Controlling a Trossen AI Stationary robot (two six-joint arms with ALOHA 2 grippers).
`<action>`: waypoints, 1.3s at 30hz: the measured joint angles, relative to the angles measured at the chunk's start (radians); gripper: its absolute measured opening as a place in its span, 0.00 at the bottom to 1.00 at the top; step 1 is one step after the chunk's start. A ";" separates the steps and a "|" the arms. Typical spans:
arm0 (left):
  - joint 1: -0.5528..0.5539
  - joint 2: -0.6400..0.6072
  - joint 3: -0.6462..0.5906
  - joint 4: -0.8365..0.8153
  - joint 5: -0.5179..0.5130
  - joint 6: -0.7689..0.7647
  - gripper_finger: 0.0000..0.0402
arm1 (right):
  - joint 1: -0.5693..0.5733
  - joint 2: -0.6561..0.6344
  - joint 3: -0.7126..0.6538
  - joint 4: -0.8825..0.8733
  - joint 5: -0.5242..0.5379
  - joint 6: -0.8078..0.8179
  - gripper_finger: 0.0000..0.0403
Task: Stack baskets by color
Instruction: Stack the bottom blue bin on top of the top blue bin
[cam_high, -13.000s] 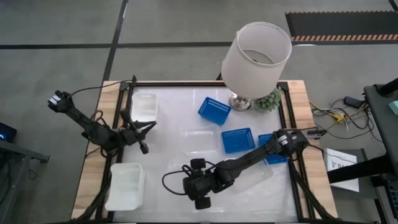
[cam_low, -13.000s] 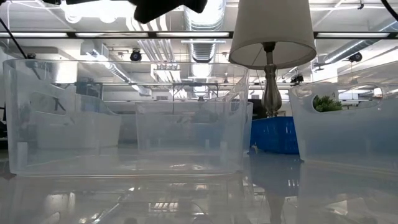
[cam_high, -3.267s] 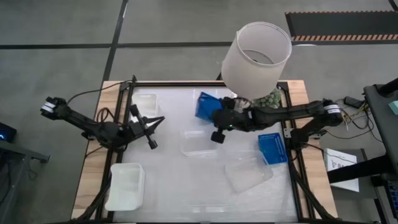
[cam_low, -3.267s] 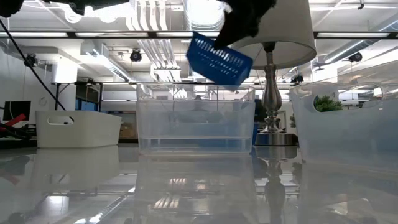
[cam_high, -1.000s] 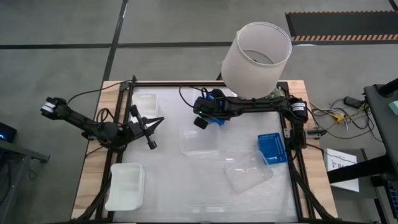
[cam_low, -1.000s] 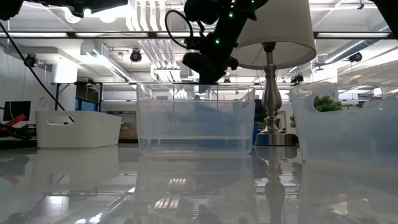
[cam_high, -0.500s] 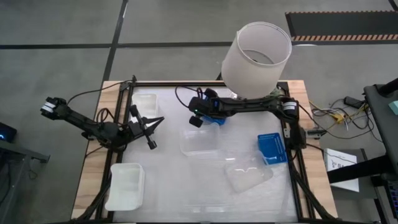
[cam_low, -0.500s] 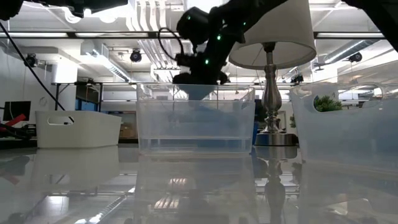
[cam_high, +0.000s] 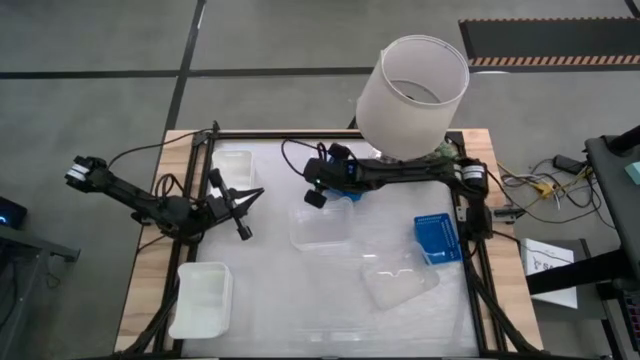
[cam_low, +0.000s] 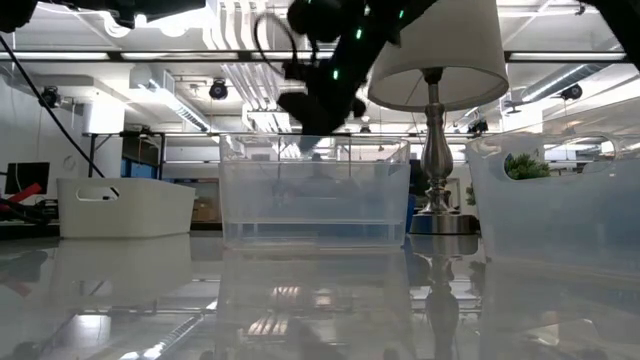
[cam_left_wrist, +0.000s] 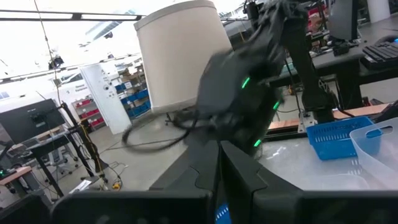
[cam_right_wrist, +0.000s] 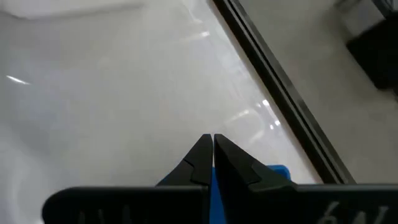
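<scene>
At far left we see an opaque white basket (cam_high: 203, 299) with smooth walls, and another white basket (cam_high: 232, 166) at the back. Our left gripper (cam_high: 243, 210) hangs between them, fingers shut, empty. A clear basket (cam_high: 322, 227) sits mid-table with open room around it. Above its back edge our right gripper (cam_high: 316, 191) is shut and empty over a mesh blue basket (cam_high: 347, 172). Another blue basket (cam_high: 437, 238) lies at the right rail.
</scene>
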 joint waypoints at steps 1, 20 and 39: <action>0.000 0.000 0.000 0.000 0.000 0.000 0.00 | 0.016 -0.016 0.001 -0.007 -0.001 0.005 0.02; 0.000 0.013 0.000 0.000 0.000 0.000 0.00 | 0.354 -0.148 0.000 -0.296 -0.002 0.157 0.02; 0.001 0.049 0.000 0.002 0.000 0.000 0.00 | 0.553 -0.159 -0.154 -0.319 0.139 0.300 0.02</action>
